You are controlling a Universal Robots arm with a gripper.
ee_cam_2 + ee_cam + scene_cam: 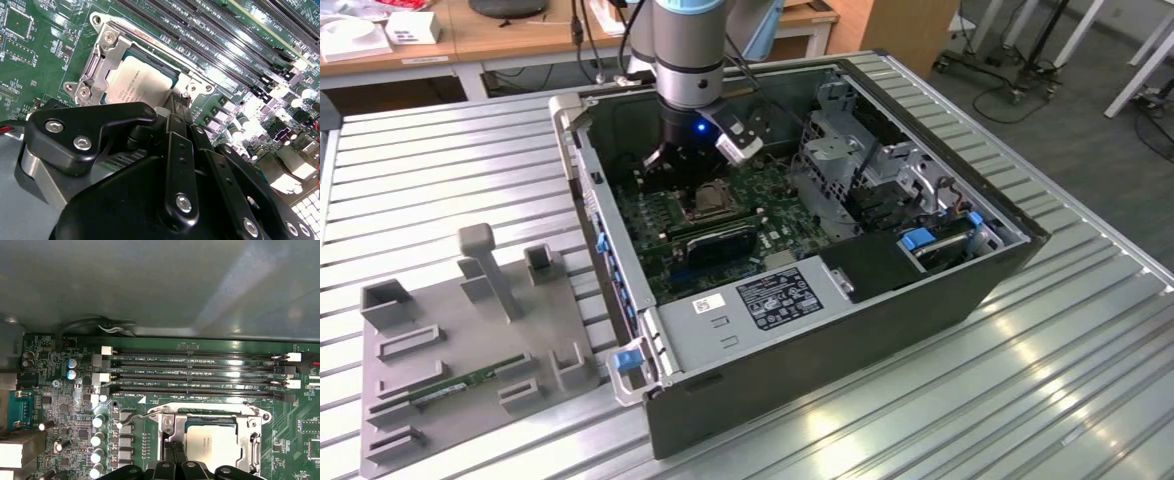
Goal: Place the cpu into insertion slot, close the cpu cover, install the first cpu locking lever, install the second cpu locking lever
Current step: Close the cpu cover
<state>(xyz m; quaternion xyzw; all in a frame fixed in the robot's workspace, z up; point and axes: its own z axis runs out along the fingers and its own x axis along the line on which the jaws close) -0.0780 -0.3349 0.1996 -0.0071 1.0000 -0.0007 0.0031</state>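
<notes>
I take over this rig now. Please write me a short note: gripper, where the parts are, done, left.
The gripper: down at the edge of the cpu cover; open or shut unclear.
The cpu: lies in the insertion slot, cover lowered over it.
Done: cpu placed, cover appears closed.
Left: both locking levers unconfirmed; one lever shows beside the slot.

One cpu (210,442), one cpu cover (250,440), eight memory slots (195,375), one case (854,330).
</notes>
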